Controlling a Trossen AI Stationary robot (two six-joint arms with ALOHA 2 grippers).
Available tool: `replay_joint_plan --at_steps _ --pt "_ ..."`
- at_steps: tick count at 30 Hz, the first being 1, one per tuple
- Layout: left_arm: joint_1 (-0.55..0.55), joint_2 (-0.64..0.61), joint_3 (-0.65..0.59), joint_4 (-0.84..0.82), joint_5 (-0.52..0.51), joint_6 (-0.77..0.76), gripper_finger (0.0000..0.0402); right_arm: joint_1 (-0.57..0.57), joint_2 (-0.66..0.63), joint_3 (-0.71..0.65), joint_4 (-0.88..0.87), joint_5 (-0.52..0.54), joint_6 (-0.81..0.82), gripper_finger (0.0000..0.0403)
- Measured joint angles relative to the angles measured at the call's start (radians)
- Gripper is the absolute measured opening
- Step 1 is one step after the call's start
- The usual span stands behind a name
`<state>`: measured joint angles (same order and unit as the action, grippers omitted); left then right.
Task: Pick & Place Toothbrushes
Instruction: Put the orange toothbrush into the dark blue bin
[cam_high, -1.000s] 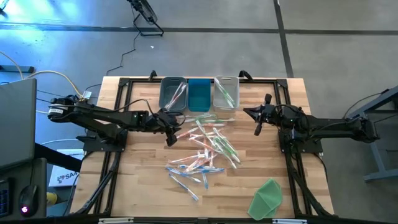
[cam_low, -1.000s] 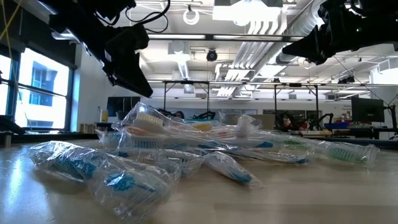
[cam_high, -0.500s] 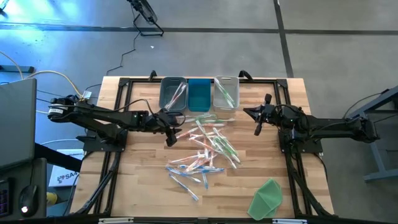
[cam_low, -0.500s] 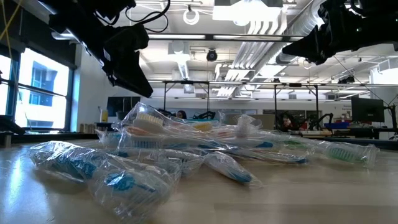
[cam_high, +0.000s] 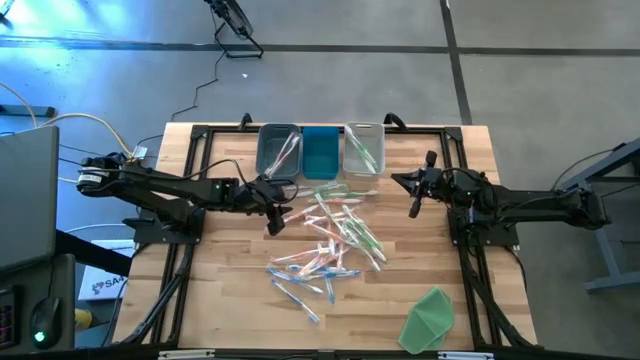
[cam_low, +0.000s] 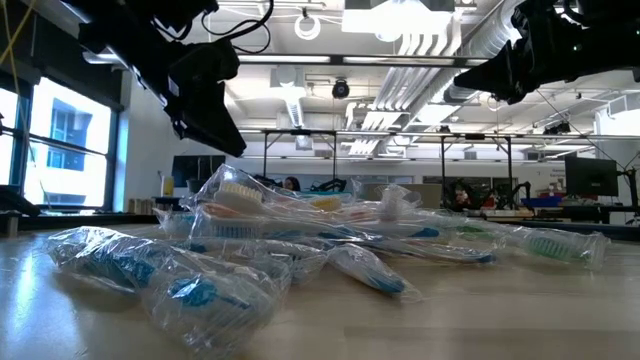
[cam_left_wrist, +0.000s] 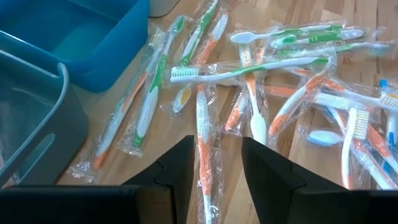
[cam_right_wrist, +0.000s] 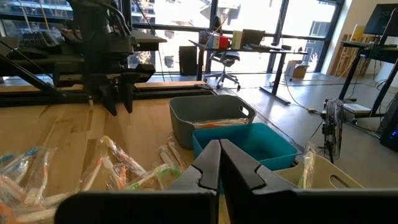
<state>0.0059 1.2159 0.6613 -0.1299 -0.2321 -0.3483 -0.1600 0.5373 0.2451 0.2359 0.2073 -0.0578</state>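
**A:** How far along are you?

**B:** Barely started. The grey bin (cam_high: 278, 150) at the far edge of the tabletop (cam_high: 220, 290) holds a brush or two, the clear bin (cam_high: 364, 148) holds a green one, and the blue bin (cam_high: 321, 152) between them looks bare.

**A:** And the rest?

**B:** Nearly all the toothbrushes (cam_high: 330, 240) lie wrapped in a loose heap mid-tabletop, spilling toward the near edge. That heap is your remaining work.

**A:** Where are your claws?

**B:** Your left claw (cam_left_wrist: 216, 163) hangs above the heap's left fringe, just near the grey bin, fingers spread and pinching nothing, an orange brush (cam_left_wrist: 203, 143) showing between them. Your right claw (cam_high: 414, 208) waits beside the right edge, pressed together and empty.

**A:** Next?

**B:** Probably drop onto that orange brush.
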Motion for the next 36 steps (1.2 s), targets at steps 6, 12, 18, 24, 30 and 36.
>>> replay_joint_plan --at_steps 6,12,18,24,30,36 --pt "0.000 0.062 0.000 0.009 -0.002 0.002 0.0132 0.000 0.000 0.000 0.000 0.000 0.000 0.0002" --pt "0.000 0.169 -0.002 0.006 -0.003 -0.001 0.0132 0.000 0.000 0.000 -0.001 0.000 0.000 0.0002" --pt "0.000 0.255 -0.001 0.034 0.006 -0.009 0.0132 0.000 0.000 0.000 -0.001 0.000 0.000 0.0002" --pt "0.000 0.303 0.000 0.035 0.041 -0.035 0.0132 0.000 0.000 0.000 -0.001 0.000 0.000 0.0002" --pt "0.000 0.348 0.001 0.042 0.052 -0.053 0.0132 0.000 0.000 0.000 -0.001 0.000 0.000 0.0002" --pt "0.000 0.356 0.001 0.064 0.060 -0.052 0.0132 0.000 0.000 0.000 -0.001 0.000 0.000 0.0002"
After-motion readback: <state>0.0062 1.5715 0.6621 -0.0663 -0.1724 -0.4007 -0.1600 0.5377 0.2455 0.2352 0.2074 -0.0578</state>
